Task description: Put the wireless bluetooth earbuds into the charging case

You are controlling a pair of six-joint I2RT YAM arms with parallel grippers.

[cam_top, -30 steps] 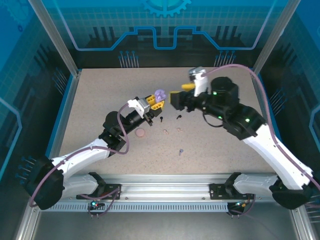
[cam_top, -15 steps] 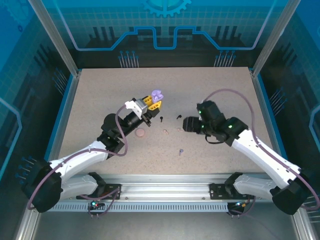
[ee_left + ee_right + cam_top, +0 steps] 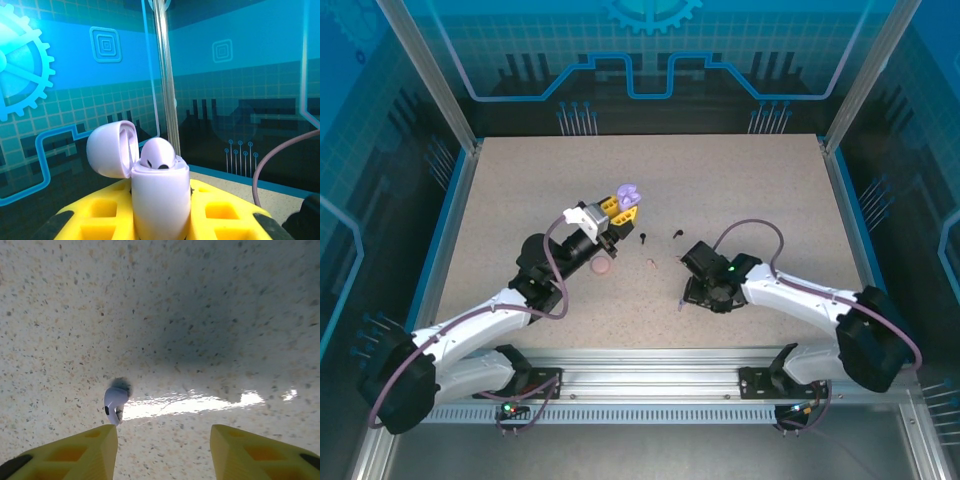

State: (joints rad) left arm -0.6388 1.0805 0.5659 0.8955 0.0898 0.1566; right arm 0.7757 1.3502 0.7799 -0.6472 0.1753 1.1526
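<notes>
My left gripper (image 3: 617, 207) is shut on a lilac charging case (image 3: 627, 194), held upright above the table. In the left wrist view the case (image 3: 160, 200) stands between the yellow fingers (image 3: 100, 215) with its lid (image 3: 111, 149) flipped open and one lilac earbud (image 3: 157, 154) seated inside. My right gripper (image 3: 692, 296) points down at the table, open. A loose lilac earbud (image 3: 115, 402) lies just ahead of one fingertip (image 3: 75, 452), with nothing between the jaws. Two black earbuds (image 3: 645, 238) (image 3: 677, 235) and two pale pink earbuds (image 3: 651, 263) (image 3: 680, 258) lie mid-table.
A round pink case (image 3: 603, 266) sits shut on the table just under the left wrist. The speckled tabletop (image 3: 740, 190) has open room at the back and right. Blue walls and metal posts (image 3: 455, 120) close in the sides.
My right arm swung from the back centre down to the front, over the loose lilac earbud, and its jaws narrowed. The left gripper drifted slightly left with the case.
</notes>
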